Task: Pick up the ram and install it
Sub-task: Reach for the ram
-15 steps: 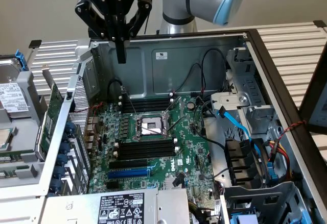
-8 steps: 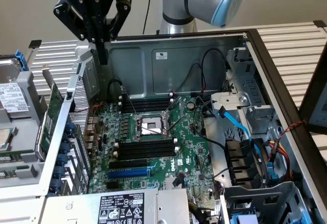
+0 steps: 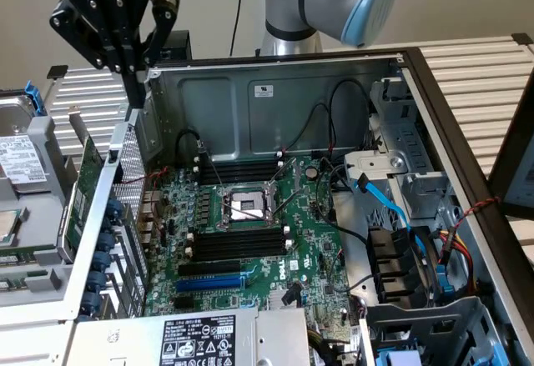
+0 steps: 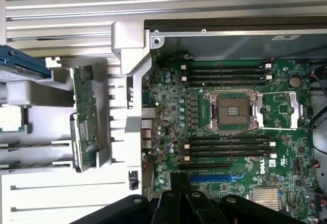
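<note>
On a slatted grey desk (image 3: 484,66), the open computer case (image 3: 234,107) sits lower centre, the ram (image 3: 83,191) (image 4: 84,112) leans on a grey rack (image 3: 83,249) just outside its wall at centre left, and beyond, upper left, the end effector (image 3: 132,78) (image 4: 179,206) hangs pinched together, empty.

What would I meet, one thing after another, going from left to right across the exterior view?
labelled silver drive → upright green card → perforated metal wall → processor socket → blue cable
</note>
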{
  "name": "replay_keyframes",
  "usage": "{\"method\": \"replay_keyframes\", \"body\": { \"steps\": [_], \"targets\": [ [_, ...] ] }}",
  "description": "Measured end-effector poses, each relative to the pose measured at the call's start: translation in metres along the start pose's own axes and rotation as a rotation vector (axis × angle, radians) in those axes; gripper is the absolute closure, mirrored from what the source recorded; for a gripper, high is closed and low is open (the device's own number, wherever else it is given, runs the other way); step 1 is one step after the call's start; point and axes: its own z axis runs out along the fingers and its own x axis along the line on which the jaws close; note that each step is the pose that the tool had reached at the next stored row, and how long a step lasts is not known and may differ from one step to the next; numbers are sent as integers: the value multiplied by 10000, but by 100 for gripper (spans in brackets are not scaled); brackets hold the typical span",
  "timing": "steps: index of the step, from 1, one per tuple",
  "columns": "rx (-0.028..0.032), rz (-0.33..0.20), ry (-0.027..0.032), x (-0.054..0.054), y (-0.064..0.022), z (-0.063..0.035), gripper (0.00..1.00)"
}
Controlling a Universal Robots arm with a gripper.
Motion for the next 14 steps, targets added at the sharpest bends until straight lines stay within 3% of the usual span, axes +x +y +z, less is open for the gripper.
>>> {"method": "replay_keyframes", "body": {
  "steps": [14],
  "targets": [
    [-1,0,0,448,-32,-6,89]
  ]
}}
